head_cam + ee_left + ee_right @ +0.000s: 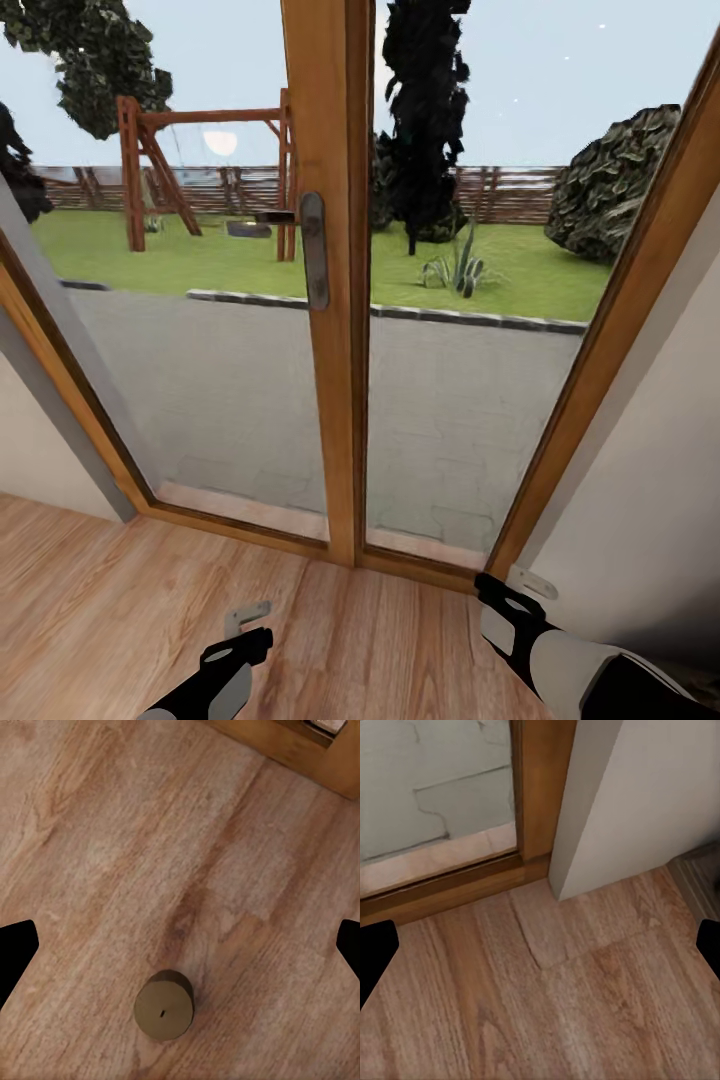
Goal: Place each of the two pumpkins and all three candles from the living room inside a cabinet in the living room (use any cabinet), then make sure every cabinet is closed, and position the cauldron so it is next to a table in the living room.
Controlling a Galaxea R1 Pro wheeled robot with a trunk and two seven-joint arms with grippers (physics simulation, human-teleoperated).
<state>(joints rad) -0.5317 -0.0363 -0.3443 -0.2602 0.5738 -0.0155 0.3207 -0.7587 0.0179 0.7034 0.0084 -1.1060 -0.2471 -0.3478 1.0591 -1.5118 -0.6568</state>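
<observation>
Grey-brown candle [164, 1006] stands below the wide-open, empty left gripper [180, 945]; candle pickup seems next, needing descent.

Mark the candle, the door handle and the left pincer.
candle [164, 1006], left wrist view, on its flat top by the wick.
door handle [313, 250], head view, middle of the grey metal plate.
left pincer [246, 615], head view, between its pale fingertips.
</observation>
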